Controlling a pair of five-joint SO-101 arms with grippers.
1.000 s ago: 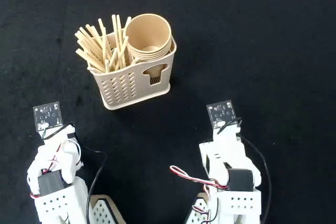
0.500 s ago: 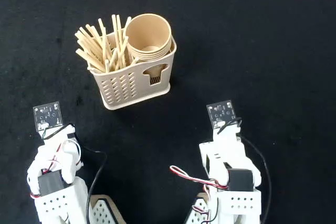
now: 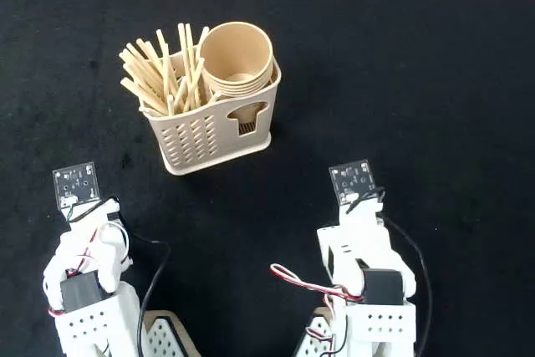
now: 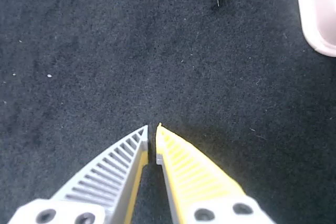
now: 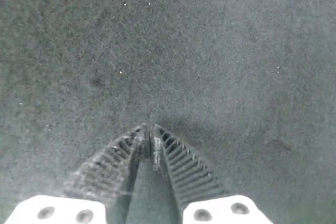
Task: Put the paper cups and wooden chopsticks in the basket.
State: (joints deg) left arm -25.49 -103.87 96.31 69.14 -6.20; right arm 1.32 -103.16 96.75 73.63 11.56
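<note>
By the desk's (image 3: pixel 435 81) near edge, the left end effector (image 4: pixel 153 129) hung with its tips pinched together, empty. Toward the far edge, left of centre, the basket (image 3: pixel 209 135) held wooden chopsticks (image 3: pixel 163 77) beside nested paper cups (image 3: pixel 237 56). The right end effector (image 5: pixel 150 135) was likewise closed and empty by the near edge.

basket (image 4: pixel 319 19) clipped by the frame edge in left wrist view; chopsticks (image 3: pixel 163 73) lower ends hidden inside it, high view upper left.

The basket (image 3: pixel 213 135) is sitting upper left of centre, holding chopsticks (image 3: pixel 159 73) in its left half and paper cups (image 3: pixel 236 56) in its right. The left arm (image 3: pixel 84 269) is resting lower left, the right arm (image 3: pixel 365 261) lower right.
</note>
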